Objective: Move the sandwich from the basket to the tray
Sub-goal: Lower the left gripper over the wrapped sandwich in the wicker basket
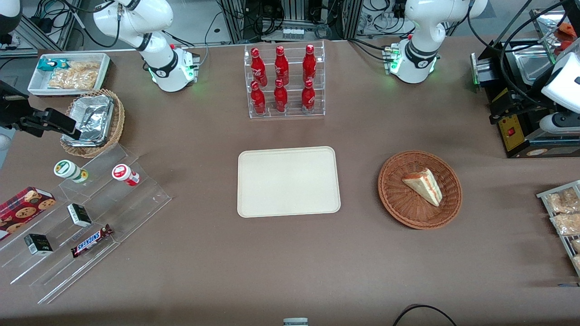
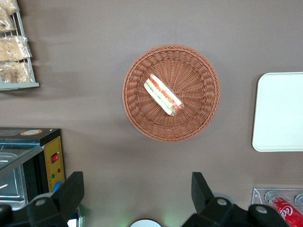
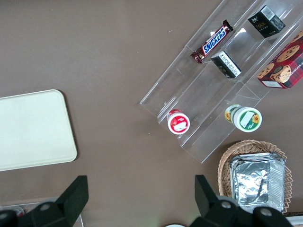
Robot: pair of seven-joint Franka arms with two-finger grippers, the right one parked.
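1. Reddish-brown wicker is cradling the prize: the sandwich [image 1: 423,185] is lying on its side in the round basket [image 1: 394,199], a touch off the middle, with its striped filling edge showing in the left wrist view.
2. Well above it, the left arm's gripper [image 2: 137,198] is hanging high over the brown table, toward the working arm's end, with its two black fingers [image 2: 71,191] spread wide and gripping nothing.
3. Waiting near the middle of the table is the cream-beige tray [image 1: 253,199], well apart from the basket and bare.
4. To my eye the reach is only beginning, so the arm is needing to come down over the wedge first.
5. Done well, I'd say the fingers are closing across the two bread faces, not along the wedge's length, and gently, since soft bread is likely to squash.
6. Lifting straight up is probably keeping the wedge clear of the basket's rim.
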